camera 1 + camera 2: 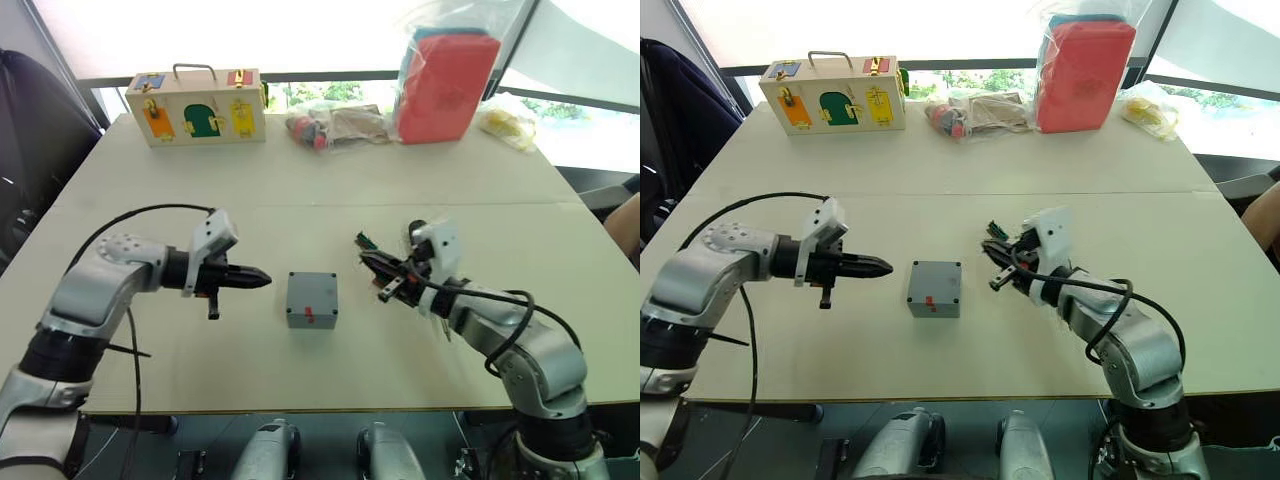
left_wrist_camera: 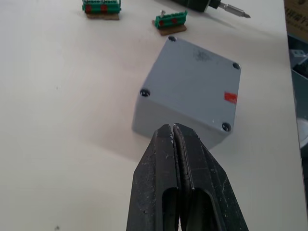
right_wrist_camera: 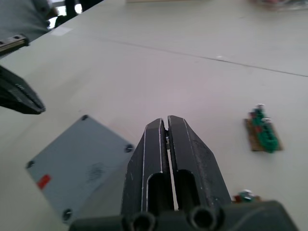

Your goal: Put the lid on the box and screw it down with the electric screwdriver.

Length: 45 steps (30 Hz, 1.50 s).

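**Lid seated on box at table centre, both grippers closed, the right one on a small screw**

The lid (image 2: 197, 79) is seen resting on the box (image 1: 312, 300), flush at all four corners, with its red mark (image 2: 230, 97) near one edge. The box stands on the pale table (image 1: 330, 180), near its front half, between the two arms. The electric screwdriver (image 2: 211, 5) is partly seen lying on the table just beyond the box, its metal bit pointing sideways, with two green bit strips (image 2: 170, 21) beside it.

The left gripper (image 1: 255, 279) is held level just beside the box on the robot's left, apart from it, with the fingers pressed together on nothing. The right gripper (image 1: 372, 264) is held to the right of the box, above the strips, its fingers (image 3: 187, 159) closed on a small screw.

At the far edge are placed a wooden latch box (image 1: 197, 105), a bagged bundle (image 1: 335, 126) and a red case in plastic (image 1: 447, 85).
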Each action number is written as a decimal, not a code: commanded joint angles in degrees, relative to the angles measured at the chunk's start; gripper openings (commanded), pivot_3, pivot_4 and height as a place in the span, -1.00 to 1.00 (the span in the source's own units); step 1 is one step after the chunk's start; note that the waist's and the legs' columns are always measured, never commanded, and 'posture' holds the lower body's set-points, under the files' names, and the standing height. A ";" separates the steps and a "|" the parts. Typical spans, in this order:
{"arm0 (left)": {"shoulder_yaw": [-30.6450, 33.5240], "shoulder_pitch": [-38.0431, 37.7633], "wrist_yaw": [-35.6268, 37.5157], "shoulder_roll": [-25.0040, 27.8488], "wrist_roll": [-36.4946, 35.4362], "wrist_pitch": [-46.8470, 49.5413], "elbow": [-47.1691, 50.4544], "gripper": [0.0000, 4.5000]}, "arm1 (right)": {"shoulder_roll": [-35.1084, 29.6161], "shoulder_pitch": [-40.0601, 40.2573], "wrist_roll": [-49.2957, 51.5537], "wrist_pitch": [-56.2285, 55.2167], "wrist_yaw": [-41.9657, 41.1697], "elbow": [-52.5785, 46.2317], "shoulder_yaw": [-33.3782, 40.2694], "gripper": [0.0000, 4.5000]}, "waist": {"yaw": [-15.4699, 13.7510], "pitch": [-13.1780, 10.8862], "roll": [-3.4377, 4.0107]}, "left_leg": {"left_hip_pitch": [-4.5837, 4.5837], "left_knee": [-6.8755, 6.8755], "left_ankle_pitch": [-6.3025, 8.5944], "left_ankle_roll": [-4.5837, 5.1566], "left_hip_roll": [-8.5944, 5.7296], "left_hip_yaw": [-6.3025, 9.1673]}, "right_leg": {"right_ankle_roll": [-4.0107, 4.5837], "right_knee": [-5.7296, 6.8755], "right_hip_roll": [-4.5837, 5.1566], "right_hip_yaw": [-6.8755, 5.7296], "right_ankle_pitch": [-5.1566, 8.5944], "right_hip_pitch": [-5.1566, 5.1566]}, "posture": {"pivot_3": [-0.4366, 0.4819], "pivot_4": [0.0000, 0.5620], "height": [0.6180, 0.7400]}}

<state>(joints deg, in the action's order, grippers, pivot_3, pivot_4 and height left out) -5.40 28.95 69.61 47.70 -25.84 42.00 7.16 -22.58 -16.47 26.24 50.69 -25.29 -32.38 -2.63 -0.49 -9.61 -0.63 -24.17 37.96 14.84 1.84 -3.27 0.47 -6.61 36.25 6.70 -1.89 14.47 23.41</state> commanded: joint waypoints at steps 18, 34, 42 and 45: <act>3.41 -2.81 -5.29 0.53 -3.61 2.45 7.45 -1.00 | 0.86 -3.37 -2.83 -6.46 -3.03 7.09 -5.00 -0.99 | -0.01 0.00 0.00 | 0.00 0.02 -0.02 -0.03 -0.02 0.00 | 0.00 0.01 0.00 0.00 -0.01 0.01 | -0.05 -0.47 1.00; 1.99 -1.37 -5.29 -0.22 -3.35 1.73 6.24 -1.00 | -0.44 -2.47 -2.58 -5.93 -3.48 6.46 -4.15 -0.99 | -0.05 0.00 0.00 | 0.00 0.02 -0.02 -0.04 -0.02 0.00 | 0.00 0.01 0.00 0.00 -0.01 0.01 | -0.05 -0.47 1.00; 2.04 -1.35 -5.70 -0.45 -3.13 1.76 6.29 -1.00 | 0.36 -3.18 -3.78 -6.49 -3.56 8.25 -6.17 -0.99 | 0.00 0.00 0.00 | 0.00 0.02 -0.02 -0.04 -0.02 0.00 | 0.00 0.01 0.00 0.00 -0.01 0.01 | -0.05 -0.47 1.00; 2.03 -1.55 -5.91 -0.53 -3.19 1.81 6.54 -1.00 | 0.33 -3.88 -4.26 -6.57 -3.75 9.00 -6.66 -0.99 | 0.00 0.00 0.00 | 0.00 0.02 -0.02 -0.04 -0.02 0.00 | 0.00 0.01 0.00 0.00 -0.01 0.01 | -0.05 -0.47 1.00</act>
<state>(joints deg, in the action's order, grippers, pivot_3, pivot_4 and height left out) -3.76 26.77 63.74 47.14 -28.80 44.47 12.90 -22.43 -18.99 22.19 45.18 -28.69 -22.77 -9.21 -0.50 -9.61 -0.62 -24.17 37.98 14.82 1.80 -3.30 0.47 -6.61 36.26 6.70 -1.89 14.46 23.42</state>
